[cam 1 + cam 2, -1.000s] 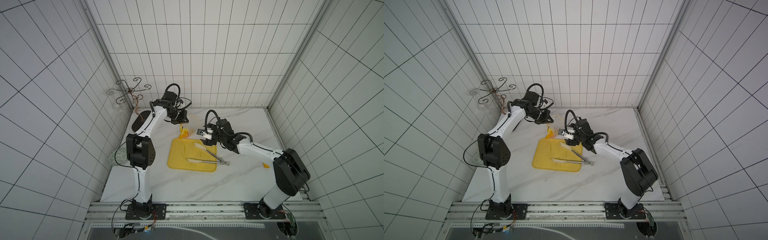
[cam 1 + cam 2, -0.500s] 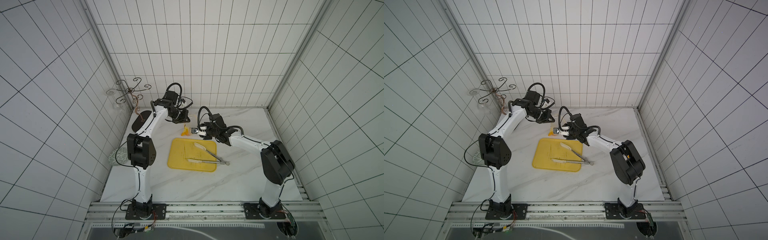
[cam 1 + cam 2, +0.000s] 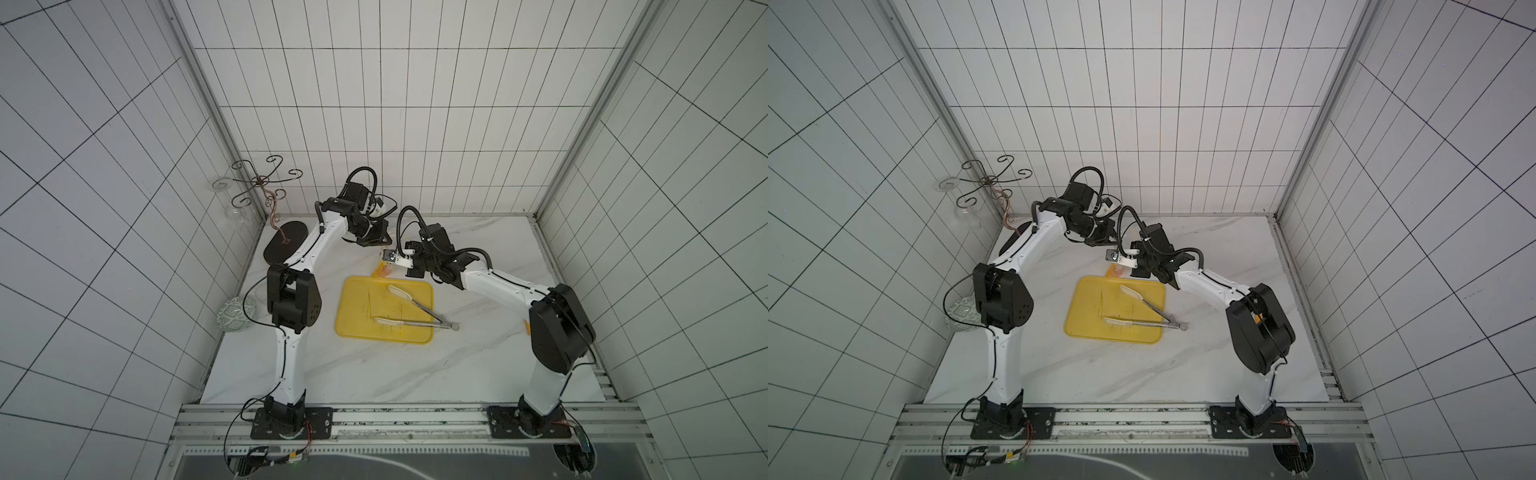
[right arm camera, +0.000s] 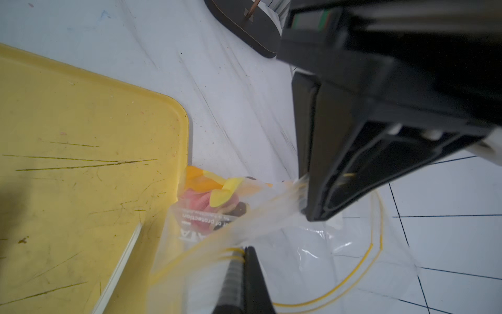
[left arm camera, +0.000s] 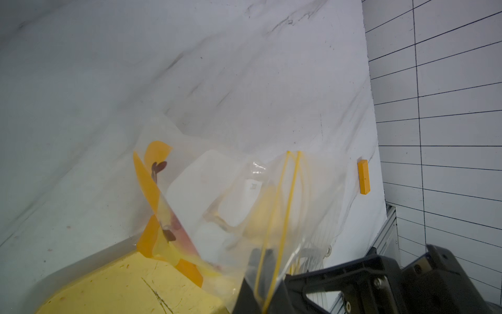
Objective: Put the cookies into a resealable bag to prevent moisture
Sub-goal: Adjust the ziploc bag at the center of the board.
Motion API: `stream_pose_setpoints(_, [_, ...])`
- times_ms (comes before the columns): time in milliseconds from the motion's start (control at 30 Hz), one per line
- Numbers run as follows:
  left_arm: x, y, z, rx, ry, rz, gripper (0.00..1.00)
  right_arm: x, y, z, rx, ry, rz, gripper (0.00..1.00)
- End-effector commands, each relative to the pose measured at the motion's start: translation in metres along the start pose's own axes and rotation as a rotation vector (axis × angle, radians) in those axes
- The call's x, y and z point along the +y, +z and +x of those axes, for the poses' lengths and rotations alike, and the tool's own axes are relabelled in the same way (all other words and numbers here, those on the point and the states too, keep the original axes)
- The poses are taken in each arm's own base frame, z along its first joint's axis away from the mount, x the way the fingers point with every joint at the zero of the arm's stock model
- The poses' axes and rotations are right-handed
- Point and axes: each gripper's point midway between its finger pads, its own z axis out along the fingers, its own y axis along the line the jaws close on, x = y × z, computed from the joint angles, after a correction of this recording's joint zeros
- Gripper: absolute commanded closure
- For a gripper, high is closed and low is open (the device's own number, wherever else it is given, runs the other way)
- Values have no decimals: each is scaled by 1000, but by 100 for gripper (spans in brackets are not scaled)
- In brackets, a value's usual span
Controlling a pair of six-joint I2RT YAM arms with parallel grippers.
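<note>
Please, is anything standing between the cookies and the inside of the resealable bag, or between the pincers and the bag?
Nothing visible does. The cookies are most likely the orange pack on the table at the right, outside the resealable bag. The left pincer and the right pincer are both shut on that bag.

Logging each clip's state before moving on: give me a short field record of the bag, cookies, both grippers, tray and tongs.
left: left gripper shut on the zip edge of the resealable bag
right: right gripper shut on the same zip edge
bag: by the far corner of the tray, mouth looks open
cookies: not in the bag, most likely the orange pack on the table at the right
tray: yellow, holds only the tongs
tongs: open, hinge end past the tray's edge
</note>
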Motion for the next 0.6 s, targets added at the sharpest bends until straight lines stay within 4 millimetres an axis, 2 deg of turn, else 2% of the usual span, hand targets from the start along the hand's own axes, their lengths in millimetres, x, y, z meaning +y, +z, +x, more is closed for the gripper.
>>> stream_pose_setpoints(0, [-34,9,-21,-64,112,96,92,-42,-33,-47,-83,66,70,100])
stream_pose_setpoints(67, [-46,13,-28,-85,122,155,86,-43,-39,-45,-64,113,61,100])
stream_pose_setpoints(167, [-50,13,-36,-117,141,176,74,-43,-42,-31,6,176,49,100])
stream_pose_setpoints(300, [-51,-4,-50,-212,186,156,64,-34,-42,-15,51,240,28,100])
stream_pose_setpoints(400, [-48,-38,-69,-352,206,159,43,-35,-40,-16,28,295,12,100])
stream_pose_setpoints(433, [-44,-55,-75,-404,198,164,37,-36,-40,-19,11,311,3,100])
stream_pose_setpoints(500, [-33,-84,-83,-479,181,165,32,-38,-40,-24,-11,323,-3,100])
stream_pose_setpoints(533, [-27,-98,-84,-505,183,143,24,-39,-40,-26,-20,333,-7,100])
stream_pose_setpoints(567, [-21,-109,-81,-516,198,108,23,-41,-40,-29,-29,344,-11,100])
